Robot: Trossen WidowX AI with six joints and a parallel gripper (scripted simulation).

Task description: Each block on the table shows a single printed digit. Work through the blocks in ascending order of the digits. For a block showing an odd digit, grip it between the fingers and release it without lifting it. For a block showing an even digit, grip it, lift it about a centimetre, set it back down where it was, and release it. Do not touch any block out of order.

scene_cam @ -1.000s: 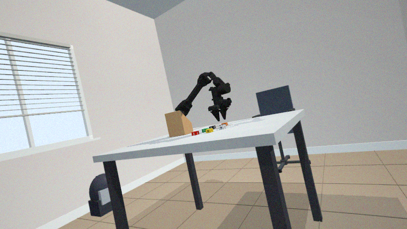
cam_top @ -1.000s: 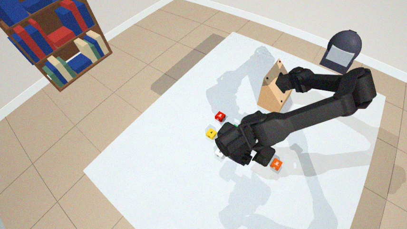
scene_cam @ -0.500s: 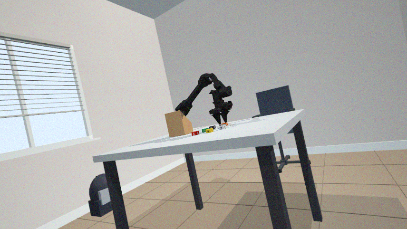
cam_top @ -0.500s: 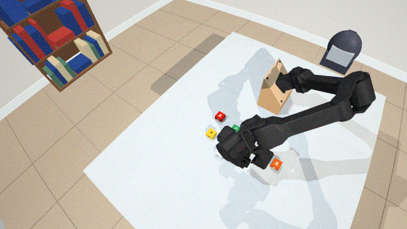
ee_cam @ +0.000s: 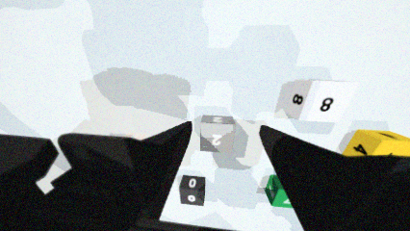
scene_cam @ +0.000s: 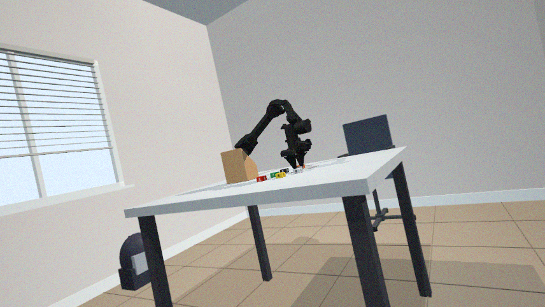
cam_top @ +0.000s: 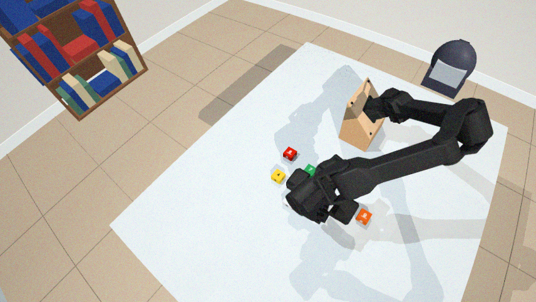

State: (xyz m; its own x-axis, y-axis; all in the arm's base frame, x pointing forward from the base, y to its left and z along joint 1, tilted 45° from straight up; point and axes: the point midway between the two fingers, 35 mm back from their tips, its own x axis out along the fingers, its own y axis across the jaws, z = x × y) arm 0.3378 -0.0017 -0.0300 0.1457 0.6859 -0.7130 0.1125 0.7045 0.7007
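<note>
Claw [cam_top: 319, 198] [scene_cam: 298, 167] [ee_cam: 225, 127] is pointing down low over the table [cam_top: 187, 225] [scene_cam: 247, 198], fingers standing spread. Gray 2 block [ee_cam: 217, 135] is sitting between the two fingers in wrist view, gaps showing on both sides, so the claw is pinching nothing. In top view the claw is covering this block.

Black 0 block [scene_cam: 284, 170] [ee_cam: 192, 190] is resting near the gray one, toward the bottom of wrist view. White 8 block [cam_top: 285, 204] [scene_cam: 297, 171] [ee_cam: 332, 101] is lying outside the fingers; in top view only a sliver is showing past the claw. Yellow 4 block [cam_top: 278, 175] [scene_cam: 280, 174] [ee_cam: 375, 143] is sitting near the white one, partly hiding behind a finger in wrist view. Green 7 block [cam_top: 309, 170] [scene_cam: 274, 174] [ee_cam: 278, 192] is also showing only partly in top and wrist views. Red block [cam_top: 290, 153] [scene_cam: 261, 178] is lying near the yellow and green ones, digit too small to tell. Orange block [cam_top: 364, 217] [scene_cam: 304, 166] is sitting on the other side of the claw, just beside it in top view.

Arm [cam_top: 412, 157] [scene_cam: 263, 123] is reaching over from beside the wooden box [cam_top: 352, 135] [scene_cam: 238, 167], bending at its elbow.
</note>
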